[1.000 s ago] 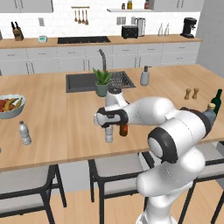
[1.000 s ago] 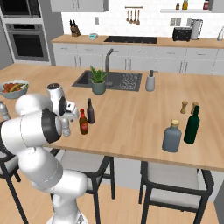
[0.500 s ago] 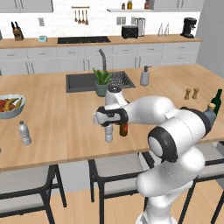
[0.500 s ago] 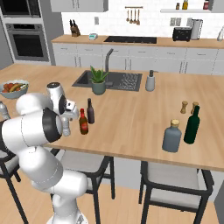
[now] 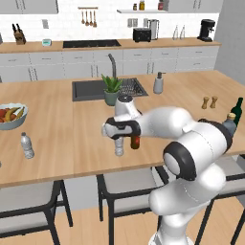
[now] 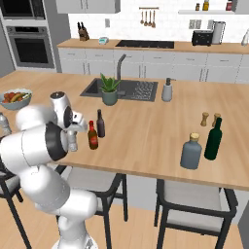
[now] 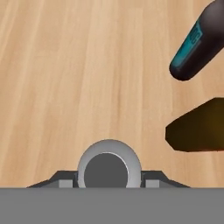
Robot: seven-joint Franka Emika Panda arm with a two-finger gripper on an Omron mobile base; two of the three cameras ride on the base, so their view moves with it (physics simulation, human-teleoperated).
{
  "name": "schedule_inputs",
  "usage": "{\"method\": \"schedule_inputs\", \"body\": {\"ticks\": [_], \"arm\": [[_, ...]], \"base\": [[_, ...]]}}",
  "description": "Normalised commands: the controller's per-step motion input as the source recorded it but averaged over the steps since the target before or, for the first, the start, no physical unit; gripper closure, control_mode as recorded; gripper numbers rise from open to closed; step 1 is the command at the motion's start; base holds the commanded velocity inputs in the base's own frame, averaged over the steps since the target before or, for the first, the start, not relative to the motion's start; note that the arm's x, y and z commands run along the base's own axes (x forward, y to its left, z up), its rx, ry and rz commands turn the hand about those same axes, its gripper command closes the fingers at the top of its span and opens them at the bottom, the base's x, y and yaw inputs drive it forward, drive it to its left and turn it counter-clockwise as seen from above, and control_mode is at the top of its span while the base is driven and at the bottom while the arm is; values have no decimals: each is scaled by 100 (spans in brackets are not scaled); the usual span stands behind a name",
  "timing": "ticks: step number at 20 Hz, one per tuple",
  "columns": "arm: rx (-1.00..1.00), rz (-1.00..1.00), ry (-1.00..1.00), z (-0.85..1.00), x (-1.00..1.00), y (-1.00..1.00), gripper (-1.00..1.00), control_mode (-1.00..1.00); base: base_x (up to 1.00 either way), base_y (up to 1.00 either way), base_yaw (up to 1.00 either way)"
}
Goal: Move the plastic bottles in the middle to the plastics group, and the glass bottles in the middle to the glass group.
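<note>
The gripper (image 5: pixel 119 139) hangs straight down over the middle plastic water bottle (image 5: pixel 119 148), which stands upright near the front edge of the bench (image 5: pixel 62 129). In the hand view the bottle's round cap (image 7: pixel 109 169) sits squarely between the 2 fingertips, 1 close on each side, so the gripper looks narrowed onto the neck for a top grasp; whether it grips firmly yet I cannot tell.

That approach from above makes sense, because the brown glass bottle (image 6: pixel 92 135) with the red neck stands just beside the plastic one, and the near-black bottle (image 6: pixel 100 123) with the blue label is right behind it. A sideways reach would likely knock them.

The bottle's goal, the plastics group's water bottle (image 5: pixel 27 145), stands well apart toward the left end, near the fruit bowl (image 5: pixel 10 116). The glass group, the green wine bottle (image 6: pixel 213 139) and the grey-blue corked bottle (image 6: pixel 191 151), waits at the opposite end.
</note>
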Motion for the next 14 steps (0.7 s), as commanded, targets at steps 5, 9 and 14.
{"method": "schedule_inputs", "body": {"ticks": [5,9,14], "arm": [[2,6,-9,21,-61,7,100,-100],[1,16,-1,31,-39,46,100,-100],[0,22,0,34,-2,68,100,-100]], "base": [[0,0,0],[0,0,0],[0,0,0]]}}
